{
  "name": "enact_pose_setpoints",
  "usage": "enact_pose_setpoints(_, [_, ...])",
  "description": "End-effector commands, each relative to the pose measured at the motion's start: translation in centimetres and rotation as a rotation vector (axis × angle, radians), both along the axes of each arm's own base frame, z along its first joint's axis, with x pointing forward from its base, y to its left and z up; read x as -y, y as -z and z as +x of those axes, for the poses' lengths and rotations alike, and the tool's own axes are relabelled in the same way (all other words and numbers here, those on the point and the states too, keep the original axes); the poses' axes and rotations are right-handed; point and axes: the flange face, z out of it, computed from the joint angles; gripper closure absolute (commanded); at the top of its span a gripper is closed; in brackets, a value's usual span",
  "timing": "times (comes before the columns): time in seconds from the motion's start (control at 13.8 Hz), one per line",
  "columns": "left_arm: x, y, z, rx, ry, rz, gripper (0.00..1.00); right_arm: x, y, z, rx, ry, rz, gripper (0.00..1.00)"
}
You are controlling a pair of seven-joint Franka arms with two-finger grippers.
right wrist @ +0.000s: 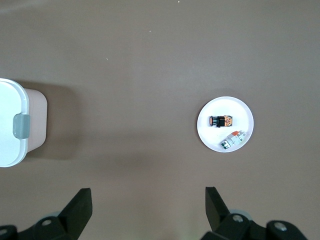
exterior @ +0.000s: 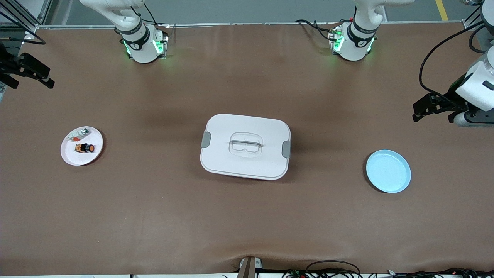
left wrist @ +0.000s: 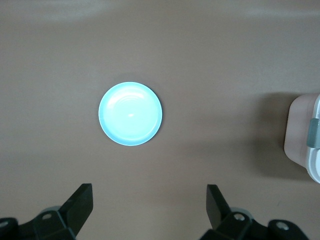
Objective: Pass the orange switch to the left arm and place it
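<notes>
Nothing of the transfer is done yet, going by how things lie.

Orange switch (exterior: 85, 148): lying on the white plate (exterior: 92, 154) at mid-left of the front view, toward the right arm's end of the table. A small silver-white part (exterior: 82, 134) shares the plate, just beside the switch and farther from the front camera. The right wrist view shows the same pair on the plate, switch (right wrist: 220, 121) on its side, not touching the other part as far as can be seen.

Box (exterior: 246, 146): centre of the frame, lid on, grey latches at both ends. It sits squarely between the white plate and the blue plate (exterior: 388, 171), which is empty at lower right of the front view, toward the left arm's end.

Right gripper (exterior: 29, 71): at the left edge of the front view, up in the air over the table's edge region, well apart from the white plate. Jaws wide, nothing between them; the right wrist view shows both fingers (right wrist: 80, 207) spread with bare table in the gap.

Left gripper (exterior: 430, 106): at the right edge of the front view, raised, well clear of the blue plate. Jaws wide and empty; in the left wrist view the fingers (left wrist: 82, 200) stand apart.

Left to do, as I judge it: pick the switch off the white plate, pass it between the arms clear of the box, set it on the blue plate. All steps remain.
</notes>
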Motion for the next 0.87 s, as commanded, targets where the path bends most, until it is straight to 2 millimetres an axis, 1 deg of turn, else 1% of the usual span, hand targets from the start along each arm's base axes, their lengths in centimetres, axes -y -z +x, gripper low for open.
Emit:
enact_pose_setpoints(0.0, [0.1,-0.4,0.1,-0.006,0.006,-0.011,0.0,-0.2,-0.4,-0.6,0.014,0.005,-0.019,0.0])
enact_pose_setpoints(0.14, [0.2,-0.4,0.1,-0.006,0.005,-0.011,0.0,-0.2,-0.3,-0.6,0.008,0.003,-0.019,0.0])
enact_pose_setpoints(0.29, [0.0,-0.4,0.2,-0.006,0.002,-0.011,0.0,-1.1,-0.4,-0.7,0.013,-0.012,-0.019,0.0])
enact_pose_setpoints(0.36, [-0.1,-0.4,0.2,-0.006,0.0,-0.011,0.0,-1.2,-0.4,-0.7,0.013,-0.015,-0.019,0.0])
enact_pose_setpoints(0.51, [-0.3,-0.4,0.2,-0.006,-0.002,-0.012,0.0,-1.2,-0.4,-0.7,0.013,-0.015,-0.019,0.0])
enact_pose_setpoints(0.79, [0.3,-0.4,0.1,-0.006,0.005,-0.011,0.0,-1.0,-0.3,-0.7,0.007,-0.012,-0.019,0.0])
